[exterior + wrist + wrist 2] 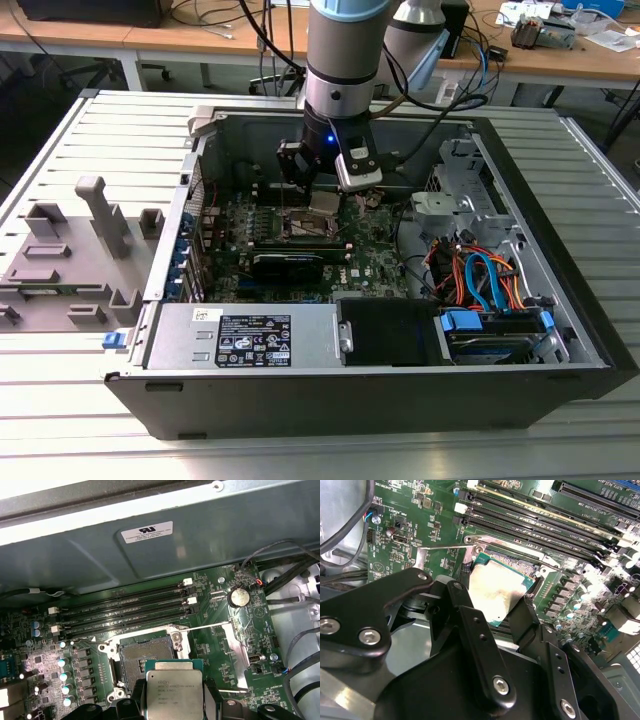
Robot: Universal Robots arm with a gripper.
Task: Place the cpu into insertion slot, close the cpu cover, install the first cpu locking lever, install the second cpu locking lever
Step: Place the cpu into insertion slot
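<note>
While pinching the cpu (174, 692) by opposite edges between the fingers (462, 605) of the gripper (173, 701), holds it flat, presumably to go in squarely. Hangs above the motherboard (220, 605) near the empty insertion slot (145, 656), not yet seated.

a bench (60, 140) of pale grey ribbed metal slats fills the foreground, lit evenly, with soft glare along its ridges. at the exterior view's left a grey plastic fixture (75, 250) with upright posts rests on it. behind runs a row of wooden desks (190, 45) with pale legs (133, 72). black cables (215, 15) trail over them. a dark floor (50, 75) shows beneath the desks. small clutter (545, 30) sits on the desk at the exterior view's right.
</note>
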